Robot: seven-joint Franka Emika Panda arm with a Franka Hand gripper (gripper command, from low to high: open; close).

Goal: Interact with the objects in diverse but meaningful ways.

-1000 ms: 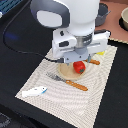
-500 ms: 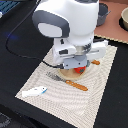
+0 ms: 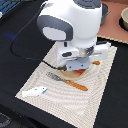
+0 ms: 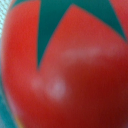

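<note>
The red tomato (image 4: 70,75) with a green star-shaped top fills the wrist view, very close to the camera. In the exterior view my gripper (image 3: 78,68) is lowered straight onto the tan plate (image 3: 67,75), and the arm hides part of the tomato there. The fingers do not show, so I cannot tell whether they are open or shut. The white fish (image 3: 35,92) lies on the striped placemat (image 3: 55,107) toward the exterior view's left. The yellow box and the light-blue carton are out of view.
An orange-handled fork (image 3: 70,81) lies by the plate. A grey pot (image 3: 105,12) and a pale bowl (image 3: 124,18) stand on a brown board (image 3: 112,31) at the back right. A black cable (image 3: 19,46) loops at the left.
The arm has come down over the plate. The tomato, visible beside the gripper before, is now partly covered by the hand in the exterior view.
</note>
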